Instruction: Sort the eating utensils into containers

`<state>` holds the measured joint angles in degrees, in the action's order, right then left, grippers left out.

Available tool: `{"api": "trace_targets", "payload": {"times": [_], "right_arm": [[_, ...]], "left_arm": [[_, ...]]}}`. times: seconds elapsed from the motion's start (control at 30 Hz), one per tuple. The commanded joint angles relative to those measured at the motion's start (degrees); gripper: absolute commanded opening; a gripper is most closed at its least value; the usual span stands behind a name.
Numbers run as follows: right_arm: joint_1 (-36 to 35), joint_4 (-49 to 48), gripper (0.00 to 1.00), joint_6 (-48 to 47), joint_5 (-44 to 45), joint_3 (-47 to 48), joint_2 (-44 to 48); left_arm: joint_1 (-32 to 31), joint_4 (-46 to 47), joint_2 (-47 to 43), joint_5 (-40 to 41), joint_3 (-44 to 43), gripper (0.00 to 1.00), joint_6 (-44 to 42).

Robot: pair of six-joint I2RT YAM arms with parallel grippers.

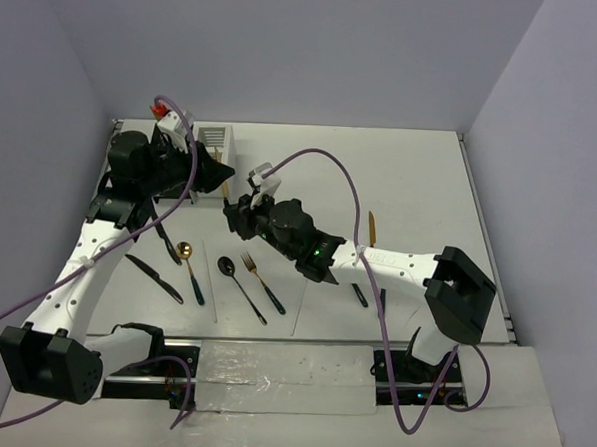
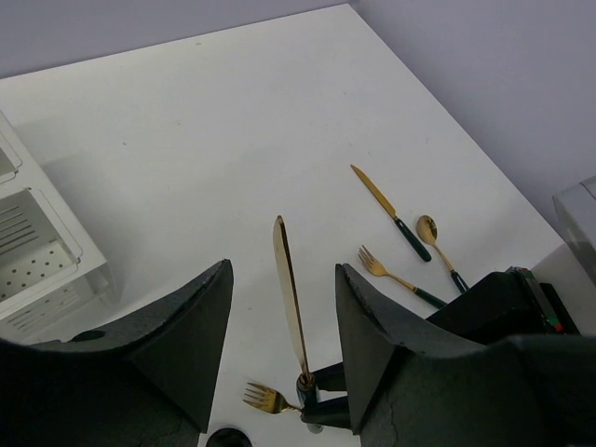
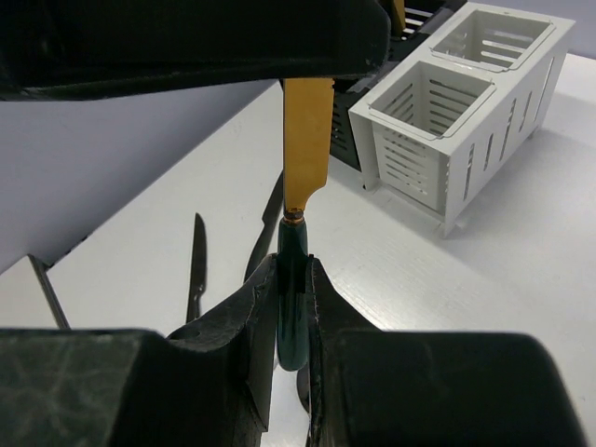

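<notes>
The left arm [image 1: 86,262] reaches up along the left side, and the left gripper [image 2: 284,277] has its fingers partly open. The right arm [image 1: 397,264] stretches across toward it, and the right gripper [image 3: 293,279] is pinched on a knife [image 3: 305,140] by the handle.

Overhead camera looks down from behind; both close wrist cameras share the knife [image 2: 291,298].
</notes>
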<state>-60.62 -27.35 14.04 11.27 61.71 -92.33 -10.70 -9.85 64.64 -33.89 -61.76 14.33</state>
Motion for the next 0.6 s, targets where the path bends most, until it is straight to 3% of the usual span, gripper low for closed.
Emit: {"api": "trace_targets", "payload": {"times": [0.0,0.43,0.57], "right_arm": [[-0.02,-1.48,0.0,-0.33,0.6,2.18,0.93],[0.94,0.99,0.0,-1.21,3.23,7.45,-0.74],[1.21,1.6,0.0,-1.56,2.8,8.95,-1.27]], "left_arm": [[0.15,0.18,1.36,-0.12,0.4,0.59,-1.05],[-3.01,-1.93,1.19,3.13,1.55,0.62,-5.1],[-3.1,-2.46,1.8,4.01,1.46,0.58,-5.45]]}}
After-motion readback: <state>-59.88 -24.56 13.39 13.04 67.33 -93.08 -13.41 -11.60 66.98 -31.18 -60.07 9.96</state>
